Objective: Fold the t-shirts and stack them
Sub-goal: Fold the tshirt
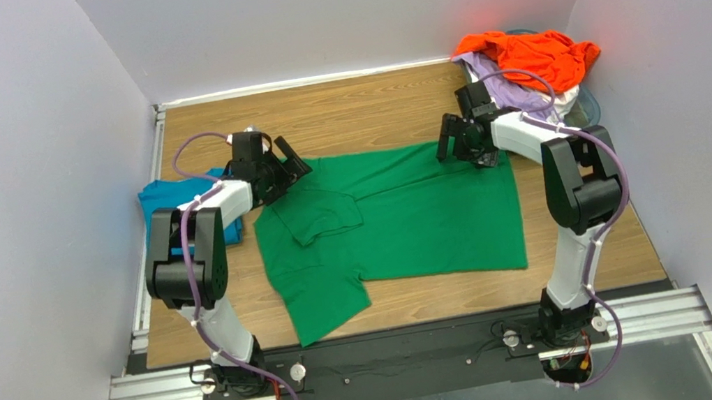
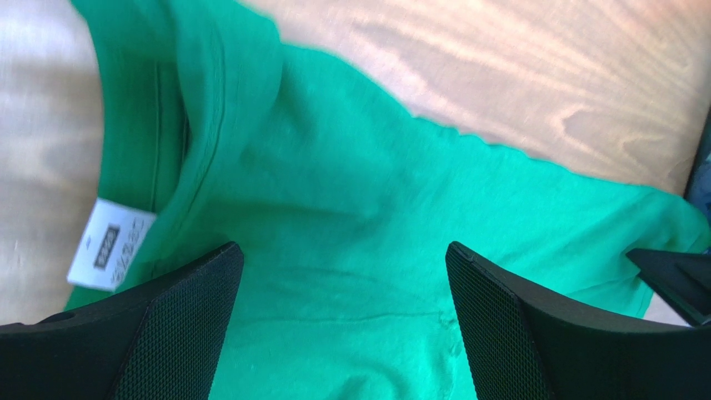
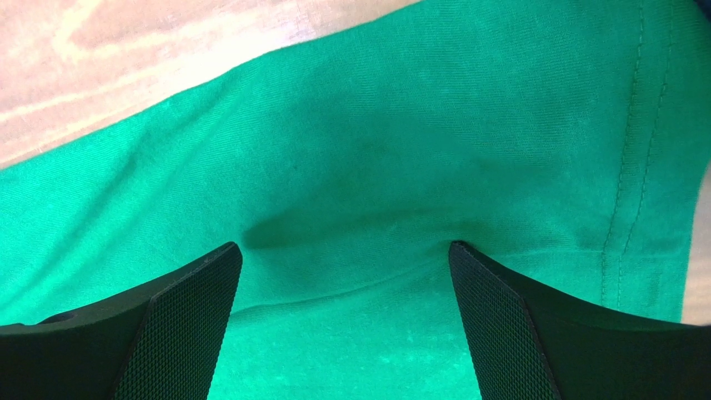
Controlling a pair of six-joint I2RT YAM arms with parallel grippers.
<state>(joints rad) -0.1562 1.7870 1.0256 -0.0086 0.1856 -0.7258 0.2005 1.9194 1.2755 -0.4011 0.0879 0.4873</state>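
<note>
A bright green t-shirt lies spread on the wooden table, one sleeve folded in over the body. My left gripper is open over its far left corner near the collar; the left wrist view shows green cloth between the spread fingers and a white neck label outside the left finger. My right gripper is open over the far right edge, its fingertips pressing on the cloth. A folded teal-blue t-shirt lies at the left edge. Orange, lavender and white shirts are piled at the far right.
The shirt pile sits in a clear bluish basket in the far right corner. White walls close in the table on three sides. Bare wood shows behind the green shirt and along the near edge.
</note>
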